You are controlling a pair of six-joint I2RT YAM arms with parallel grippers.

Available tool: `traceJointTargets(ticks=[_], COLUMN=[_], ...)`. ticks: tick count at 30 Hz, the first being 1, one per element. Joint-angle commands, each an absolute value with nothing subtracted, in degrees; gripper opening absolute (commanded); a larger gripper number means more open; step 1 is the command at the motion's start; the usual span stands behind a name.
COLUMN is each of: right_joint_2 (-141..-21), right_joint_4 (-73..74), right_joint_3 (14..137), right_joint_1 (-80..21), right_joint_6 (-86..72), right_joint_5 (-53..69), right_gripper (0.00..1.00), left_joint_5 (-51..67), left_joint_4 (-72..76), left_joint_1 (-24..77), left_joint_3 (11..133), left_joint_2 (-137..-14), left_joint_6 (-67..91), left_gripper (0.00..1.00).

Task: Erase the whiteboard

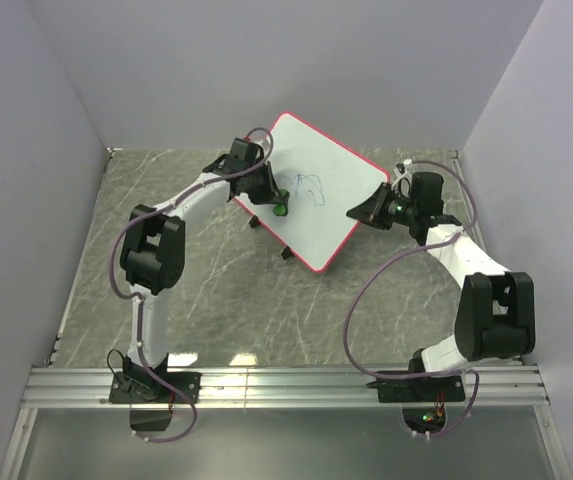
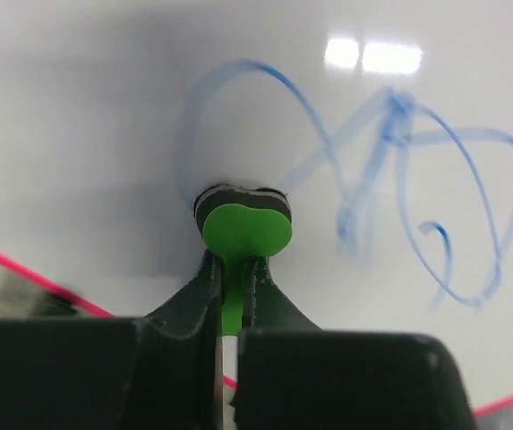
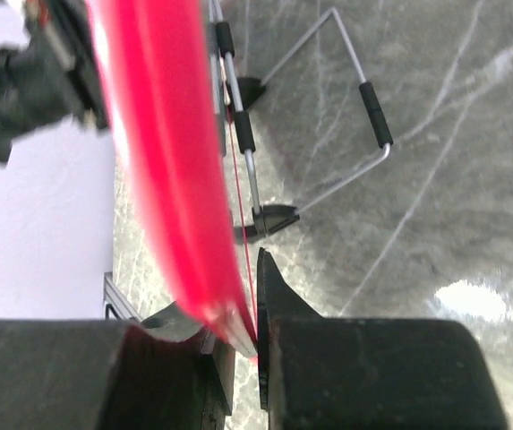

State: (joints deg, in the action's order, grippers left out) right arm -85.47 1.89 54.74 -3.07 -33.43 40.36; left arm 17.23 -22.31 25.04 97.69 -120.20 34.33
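The whiteboard stands tilted in the upper middle of the frame, smooth and shiny, with a blue scribble on it. It looks light, stiff and slippery, so its red rim is the best place to hold. The right gripper has its fingers pinched on that rim; the left gripper fingers squeeze a soft green eraser against the face
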Motion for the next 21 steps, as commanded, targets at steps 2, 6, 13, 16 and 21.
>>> traceJointTargets(ticks=[2,6,13,16,21], right_joint_2=[-81.57,-81.65,-83.84,-85.07,-87.01], right_joint_4=[15.11,17.31,17.84,17.58,15.56], right_joint_3=[52.21,52.56,53.87,54.75,55.37], right_joint_1=[-3.34,-3.52,-5.44,-6.33,-8.17], right_joint_6=[-31.99,-30.68,-30.41,-30.41,-31.99], right_joint_5=[39.28,39.2,38.67,38.23,38.23], right_gripper=[0.0,0.0,0.0,0.0,0.0], left_joint_5=[13.26,16.35,27.5,30.74,35.42], left_joint_4=[-21.01,-21.88,-21.09,-23.28,-23.82], left_joint_1=[22.07,19.95,21.09,23.72,29.6], left_joint_3=[102.72,110.02,113.29,114.25,113.04], left_joint_2=[-130.42,-136.22,-136.06,-134.56,-131.76], left_joint_6=[33.75,33.31,30.68,27.44,26.36], left_gripper=[0.0,0.0,0.0,0.0,0.0])
